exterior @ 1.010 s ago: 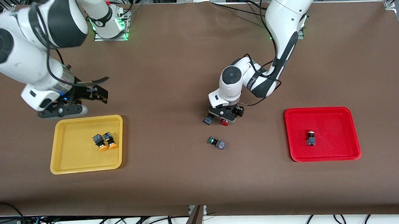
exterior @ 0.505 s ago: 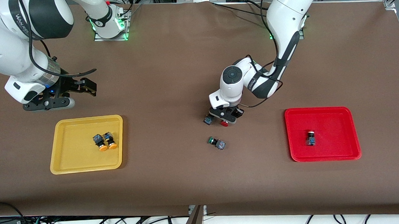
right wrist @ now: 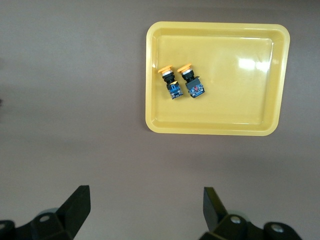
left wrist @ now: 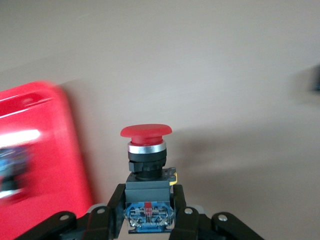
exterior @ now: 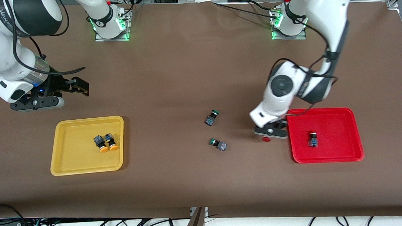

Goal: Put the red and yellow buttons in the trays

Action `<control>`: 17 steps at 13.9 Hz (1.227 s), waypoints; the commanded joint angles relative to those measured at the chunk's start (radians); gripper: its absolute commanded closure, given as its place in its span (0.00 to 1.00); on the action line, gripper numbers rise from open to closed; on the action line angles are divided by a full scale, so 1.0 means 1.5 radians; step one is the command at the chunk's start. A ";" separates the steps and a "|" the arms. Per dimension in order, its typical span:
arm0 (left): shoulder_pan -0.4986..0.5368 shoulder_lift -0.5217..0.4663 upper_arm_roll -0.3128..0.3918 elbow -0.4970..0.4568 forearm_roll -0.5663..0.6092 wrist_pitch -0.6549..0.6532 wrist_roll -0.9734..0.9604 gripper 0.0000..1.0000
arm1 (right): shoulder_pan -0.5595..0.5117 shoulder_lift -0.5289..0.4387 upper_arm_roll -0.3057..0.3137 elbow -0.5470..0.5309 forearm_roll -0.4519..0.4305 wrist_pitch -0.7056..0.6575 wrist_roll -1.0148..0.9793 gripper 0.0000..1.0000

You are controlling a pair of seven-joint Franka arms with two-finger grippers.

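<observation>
Front view: the right arm's upper link carries lettering that is cut off and not fully readable. The yellow tray (exterior: 87, 145), toward the right arm's end of the counter (exterior: 173, 77), holds two yellow-capped buttons (exterior: 105, 142) lying just beside each other. The red tray (exterior: 325, 135), toward the left arm's end, holds one red-capped button (exterior: 312, 139). Two green-capped buttons (exterior: 212, 118) lie on the bare counter between the trays, one nearer the camera than the other. The left pincer (exterior: 269, 134) hangs over the counter just beside the red tray's rim, with a red cap (exterior: 265, 139) showing under it. The right pincer (exterior: 58, 94) waits over the counter, above the yellow tray's edge that lies toward the robot bases.

Left wrist view: the left pincer (left wrist: 149, 212) is clamped narrow on the bluish-grey block of the second red button (left wrist: 146, 152), cap pointing away from the wrist; the red tray (left wrist: 40, 150) is close alongside.

Right wrist view: the right pincer (right wrist: 145, 207) stands wide with nothing between its fingers (right wrist: 77, 205); the yellow tray (right wrist: 217, 127) and its two buttons (right wrist: 181, 81) lie below.
</observation>
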 commanded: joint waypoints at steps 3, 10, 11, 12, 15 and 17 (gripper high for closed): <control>0.151 -0.043 0.002 0.009 0.021 -0.083 0.211 0.99 | -0.012 -0.009 0.010 0.022 -0.012 0.000 0.005 0.00; 0.309 0.075 0.001 0.027 0.023 0.015 0.314 0.90 | -0.021 0.012 -0.006 0.068 -0.012 0.000 0.003 0.00; 0.309 0.086 0.001 0.027 0.023 0.027 0.314 0.87 | -0.021 0.013 -0.006 0.068 -0.012 0.000 0.006 0.00; 0.308 0.088 0.001 0.028 0.023 0.030 0.314 0.78 | -0.022 0.013 -0.006 0.068 -0.012 0.001 0.009 0.00; 0.307 0.082 -0.003 0.028 0.022 0.026 0.314 0.00 | -0.020 0.013 -0.005 0.071 -0.013 0.002 0.012 0.00; 0.306 0.053 -0.007 0.030 0.019 0.017 0.308 0.00 | -0.021 0.016 -0.006 0.071 -0.017 0.002 0.010 0.00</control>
